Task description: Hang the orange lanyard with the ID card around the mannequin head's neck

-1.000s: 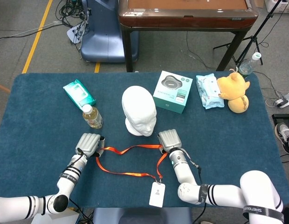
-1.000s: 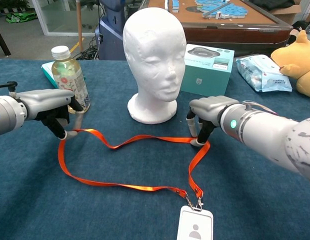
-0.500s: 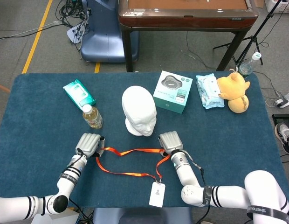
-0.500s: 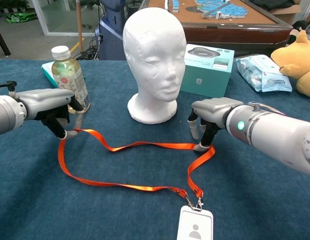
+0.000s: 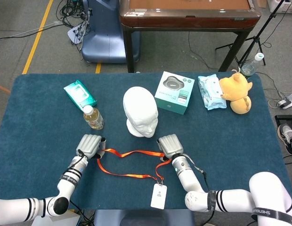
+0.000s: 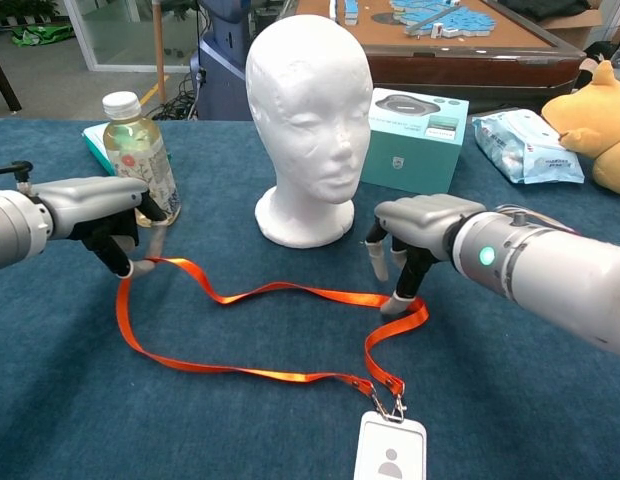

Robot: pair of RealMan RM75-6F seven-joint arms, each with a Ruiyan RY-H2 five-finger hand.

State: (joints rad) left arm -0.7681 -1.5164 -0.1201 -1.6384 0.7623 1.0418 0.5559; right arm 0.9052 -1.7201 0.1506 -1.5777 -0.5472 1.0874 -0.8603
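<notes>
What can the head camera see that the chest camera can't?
Only the head view shows the water bottle beyond the table, and the whole table from above.

Only the chest view shows the mannequin's face from the front and the left fingers pinching the lanyard.

Both show the left hand, right hand, mannequin, lanyard, ID card, drink bottle, teal box, wipes and plush toy.
</notes>
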